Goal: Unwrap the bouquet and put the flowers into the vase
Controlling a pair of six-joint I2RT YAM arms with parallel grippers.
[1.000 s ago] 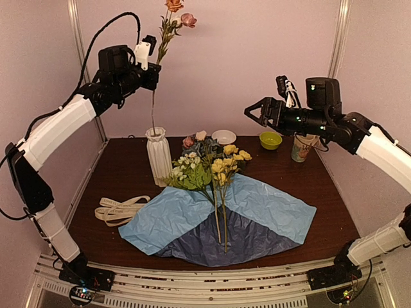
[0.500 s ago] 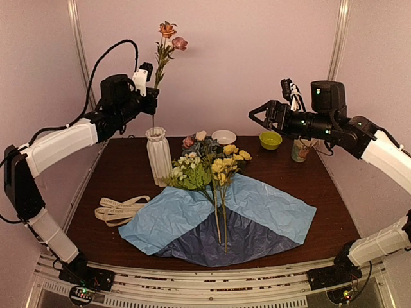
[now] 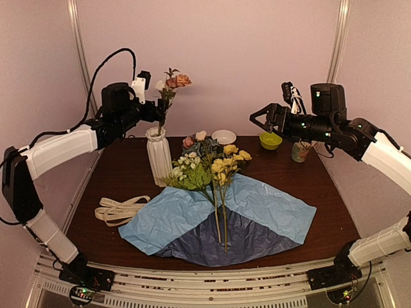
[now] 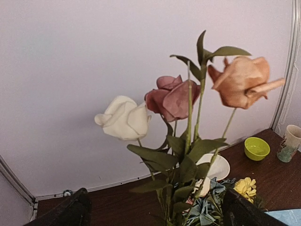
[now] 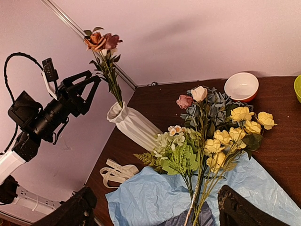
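Note:
The white ribbed vase (image 3: 158, 154) stands at the back left of the table and holds one sprig of white, pink and orange roses (image 3: 173, 81). My left gripper (image 3: 156, 110) is open beside that sprig, just above the vase rim. In the left wrist view the leafy stems (image 4: 183, 165) rise between my spread fingers (image 4: 70, 212) without touching them. The other flowers (image 3: 209, 163) lie on the opened blue paper (image 3: 257, 205). My right gripper (image 3: 257, 119) hangs open and empty, high over the right of the table.
A cream ribbon (image 3: 119, 208) lies loose left of the paper. At the back are a white bowl (image 3: 223, 136), a green bowl (image 3: 270, 140) and a patterned mug (image 3: 302, 149). Walls close the left, right and back.
My left gripper came down with the rose sprig, its stem slid deep into the vase, and the jaws went from shut to open. The right arm barely moved.

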